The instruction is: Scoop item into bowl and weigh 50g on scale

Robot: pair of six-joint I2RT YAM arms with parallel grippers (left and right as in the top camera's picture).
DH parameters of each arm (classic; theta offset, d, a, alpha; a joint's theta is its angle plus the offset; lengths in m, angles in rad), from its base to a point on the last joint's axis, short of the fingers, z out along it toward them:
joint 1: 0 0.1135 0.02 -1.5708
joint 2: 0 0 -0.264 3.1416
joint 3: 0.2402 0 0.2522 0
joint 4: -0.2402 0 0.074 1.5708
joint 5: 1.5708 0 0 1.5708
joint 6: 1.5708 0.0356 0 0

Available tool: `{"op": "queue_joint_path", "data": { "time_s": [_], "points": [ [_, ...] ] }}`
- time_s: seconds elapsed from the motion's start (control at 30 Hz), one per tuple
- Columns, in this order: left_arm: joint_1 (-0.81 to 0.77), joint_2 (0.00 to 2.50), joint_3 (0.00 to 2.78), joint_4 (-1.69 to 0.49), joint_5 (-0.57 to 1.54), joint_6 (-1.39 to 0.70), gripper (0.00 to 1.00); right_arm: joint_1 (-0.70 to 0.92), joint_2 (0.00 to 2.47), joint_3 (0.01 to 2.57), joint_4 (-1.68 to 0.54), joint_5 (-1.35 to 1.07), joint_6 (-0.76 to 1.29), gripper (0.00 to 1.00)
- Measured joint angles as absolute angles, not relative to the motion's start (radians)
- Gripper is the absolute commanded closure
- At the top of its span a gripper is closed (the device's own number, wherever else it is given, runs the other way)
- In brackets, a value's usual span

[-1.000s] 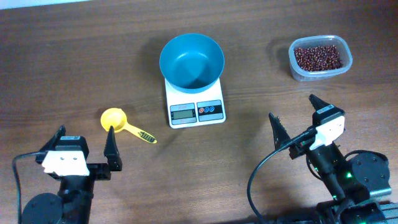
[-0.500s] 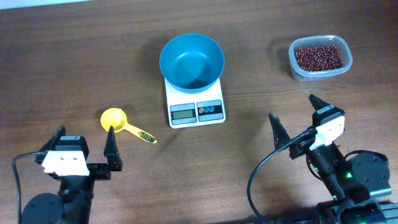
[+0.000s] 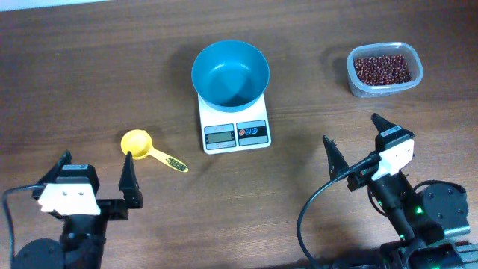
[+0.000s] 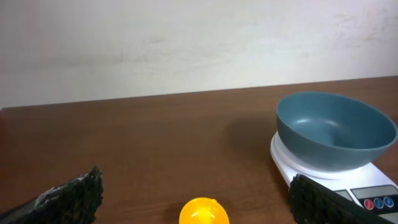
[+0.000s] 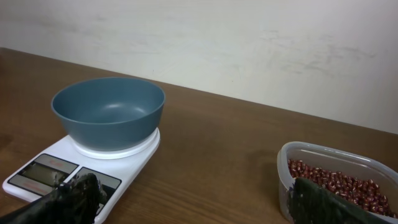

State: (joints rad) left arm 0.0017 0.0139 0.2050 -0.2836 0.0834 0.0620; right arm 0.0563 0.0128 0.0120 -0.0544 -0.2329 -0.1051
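Observation:
The teal bowl [image 3: 230, 72] [image 4: 336, 130] [image 5: 107, 109] stands empty on the white scale [image 3: 235, 133] [image 4: 373, 186] [image 5: 43, 174] at the table's middle back. The dark red-brown beans [image 3: 382, 69] [image 5: 339, 180] fill a clear tub [image 3: 352, 73] [image 5: 323, 154] at the back right. A yellow scoop [image 3: 142, 146] [image 4: 204, 211] lies left of the scale. My left gripper [image 3: 95, 163] [image 4: 198, 175] is open near the front left, just short of the scoop. My right gripper [image 3: 350, 128] [image 5: 194, 180] is open at the front right, pointing between scale and tub. Neither holds anything.
The scoop's handle [image 3: 170, 160] points to the right and toward the front edge. Brown wooden tabletop [image 3: 314, 82] lies between the scale and the tub. A pale wall [image 4: 186, 43] rises behind the table.
My left gripper has shifted slightly left and back toward the front edge. The right arm, bowl, scoop and tub have not moved.

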Motion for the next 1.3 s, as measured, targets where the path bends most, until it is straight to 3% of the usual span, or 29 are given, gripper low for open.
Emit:
{"op": "queue_joint_path", "data": {
  "time_s": [1.3],
  "points": [
    [0.002, 0.014, 0.247, -0.378, 0.083, 0.033, 0.01, 0.056, 0.013, 0.012, -0.054, -0.233, -0.105, 0.01]
  ]
}}
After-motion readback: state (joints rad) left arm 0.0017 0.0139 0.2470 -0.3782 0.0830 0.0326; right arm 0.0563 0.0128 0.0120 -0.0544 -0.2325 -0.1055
